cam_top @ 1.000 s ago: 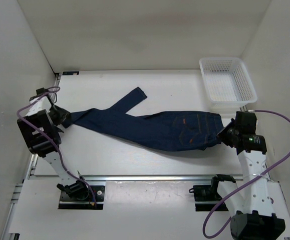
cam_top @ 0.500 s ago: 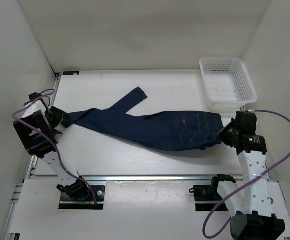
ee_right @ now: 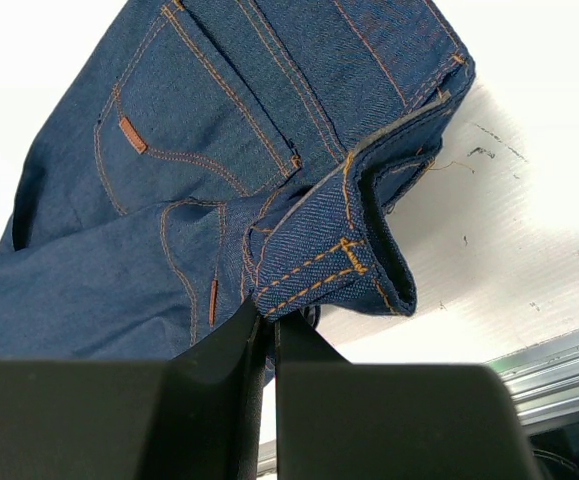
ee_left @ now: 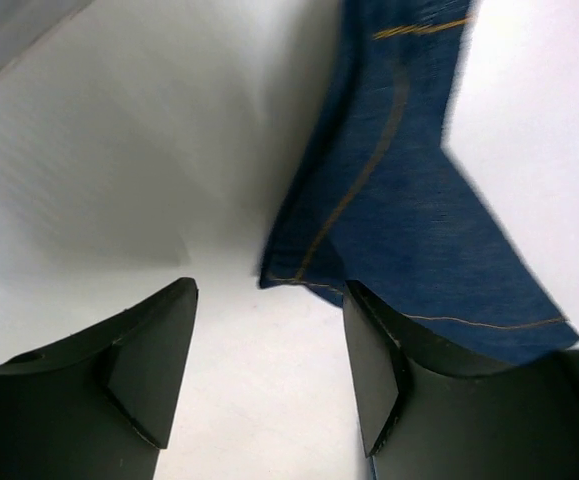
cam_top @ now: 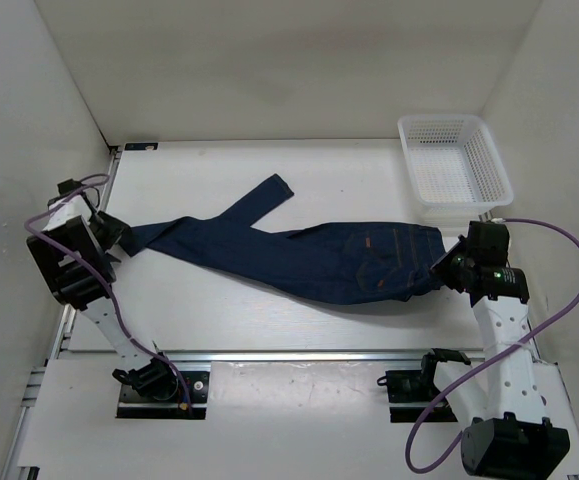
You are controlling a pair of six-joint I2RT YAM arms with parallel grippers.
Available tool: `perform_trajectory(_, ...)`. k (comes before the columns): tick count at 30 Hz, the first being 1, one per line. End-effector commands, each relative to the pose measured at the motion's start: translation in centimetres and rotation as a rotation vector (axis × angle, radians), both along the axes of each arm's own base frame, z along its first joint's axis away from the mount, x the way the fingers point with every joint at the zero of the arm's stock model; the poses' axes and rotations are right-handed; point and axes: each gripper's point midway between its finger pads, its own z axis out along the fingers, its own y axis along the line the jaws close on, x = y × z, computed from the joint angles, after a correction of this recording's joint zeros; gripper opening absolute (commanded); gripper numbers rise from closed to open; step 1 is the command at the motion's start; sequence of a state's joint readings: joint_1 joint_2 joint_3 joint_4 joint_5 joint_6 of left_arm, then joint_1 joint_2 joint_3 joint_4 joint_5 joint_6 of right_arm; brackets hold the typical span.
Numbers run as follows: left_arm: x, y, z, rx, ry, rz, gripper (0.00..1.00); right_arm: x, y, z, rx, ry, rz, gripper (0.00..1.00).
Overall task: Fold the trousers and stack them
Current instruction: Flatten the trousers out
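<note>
The dark blue trousers lie stretched across the table, waist to the right, one leg running left and the other angled toward the back. My right gripper is shut on the waistband, which stands lifted and folded just above my closed fingers. My left gripper is open at the end of the left leg. In the left wrist view the hem lies flat just ahead of the left gripper, bare table shows between the jaws, and the right finger overlaps the hem's edge.
A white mesh basket stands at the back right, close behind the right arm. White walls close in the table at the left, back and right. A metal rail runs along the near edge.
The left arm has drawn back a little to the left, away from the leg end, with its jaws apart throughout. The right gripper keeps its hold on the waistband and has barely shifted.
</note>
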State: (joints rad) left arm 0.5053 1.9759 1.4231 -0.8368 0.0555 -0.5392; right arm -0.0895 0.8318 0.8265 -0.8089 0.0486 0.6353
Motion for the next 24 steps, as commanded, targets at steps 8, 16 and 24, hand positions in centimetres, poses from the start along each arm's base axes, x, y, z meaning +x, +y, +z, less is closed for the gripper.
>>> perform_trajectory(8, 3.3, 0.5, 0.9, 0.027, -0.069, -0.028, 0.10, 0.7, 0.2, 0.4, -0.003, -0.031, 0.025, 0.03)
perform_trajectory(16, 3.2, 0.7, 3.2, 0.062, -0.101, -0.035, 0.20, 0.9, 0.2, 0.6, -0.003, -0.031, 0.025, 0.03)
perform_trajectory(24, 1.6, -0.3, -0.6, 0.039, 0.016, -0.057, 0.76, 0.9, 0.0, 0.5, -0.010, -0.030, 0.019, 0.03)
